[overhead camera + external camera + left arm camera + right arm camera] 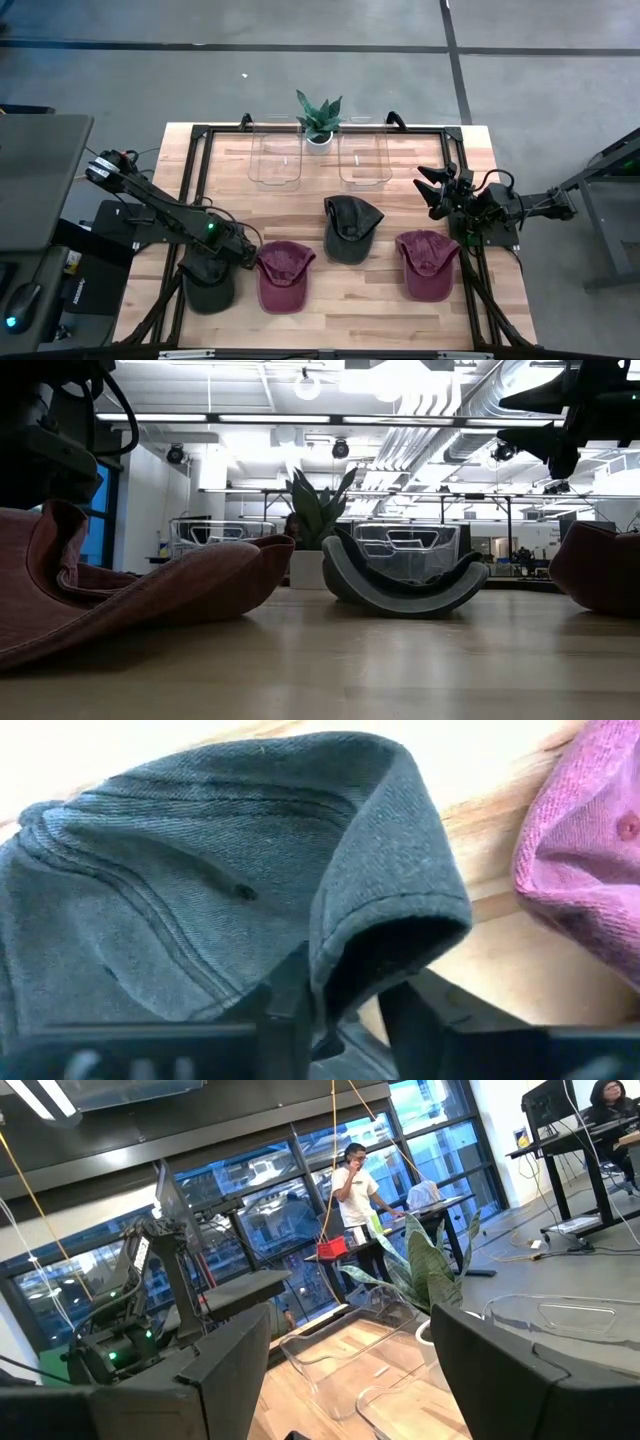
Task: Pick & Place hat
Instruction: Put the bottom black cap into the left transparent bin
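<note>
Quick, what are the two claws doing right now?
Left gripper: fingers pinching a fold of the dark grey hat.
Right gripper: fingers open, holding nothing, up off the table.

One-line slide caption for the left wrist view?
Left pincer closing on a raised fold of the dark grey hat, maroon hat beside it on the wooden table.

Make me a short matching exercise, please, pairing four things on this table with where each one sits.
Things:
1. dark grey hat
2. potted plant
3. right end effector
4. left maroon hat

Places:
A. back edge, between two clear bins
B. raised over the table's right side, fingers apart
C. front left, under the left end effector, fabric between its fingers
D. front, just right of the dark grey hat

Pairs: 1-C, 2-A, 3-B, 4-D
</note>
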`<control>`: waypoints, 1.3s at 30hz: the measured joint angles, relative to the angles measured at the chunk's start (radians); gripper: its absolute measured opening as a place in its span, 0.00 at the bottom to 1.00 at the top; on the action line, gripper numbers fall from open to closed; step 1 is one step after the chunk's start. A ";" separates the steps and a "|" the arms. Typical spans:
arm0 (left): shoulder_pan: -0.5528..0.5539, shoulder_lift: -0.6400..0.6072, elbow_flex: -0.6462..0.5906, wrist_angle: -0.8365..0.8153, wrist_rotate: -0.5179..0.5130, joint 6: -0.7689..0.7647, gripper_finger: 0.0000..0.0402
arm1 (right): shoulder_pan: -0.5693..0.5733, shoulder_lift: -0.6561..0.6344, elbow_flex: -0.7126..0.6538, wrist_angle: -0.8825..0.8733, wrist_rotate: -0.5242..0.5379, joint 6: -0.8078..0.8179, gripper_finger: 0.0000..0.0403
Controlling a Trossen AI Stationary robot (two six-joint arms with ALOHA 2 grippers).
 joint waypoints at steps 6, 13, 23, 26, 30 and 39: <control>0.000 0.000 0.000 0.001 0.031 0.025 0.02 | 0.000 0.000 0.000 0.000 0.000 0.000 0.67; 0.000 0.000 0.000 0.010 0.046 0.052 0.01 | 0.000 0.000 0.000 0.000 0.000 0.000 0.67; 0.000 -0.004 0.000 0.013 0.048 0.054 0.00 | 0.000 0.000 0.000 0.000 0.000 0.000 0.67; 0.000 -0.027 0.005 0.006 0.045 0.066 0.00 | 0.000 0.000 0.000 0.000 0.000 0.000 0.67; 0.000 -0.059 0.055 -0.084 -0.011 0.086 0.00 | 0.000 0.000 0.000 0.000 0.000 0.000 0.67; -0.001 -0.121 0.218 -0.336 -0.113 0.115 0.00 | 0.000 0.000 0.000 0.000 0.000 0.000 0.67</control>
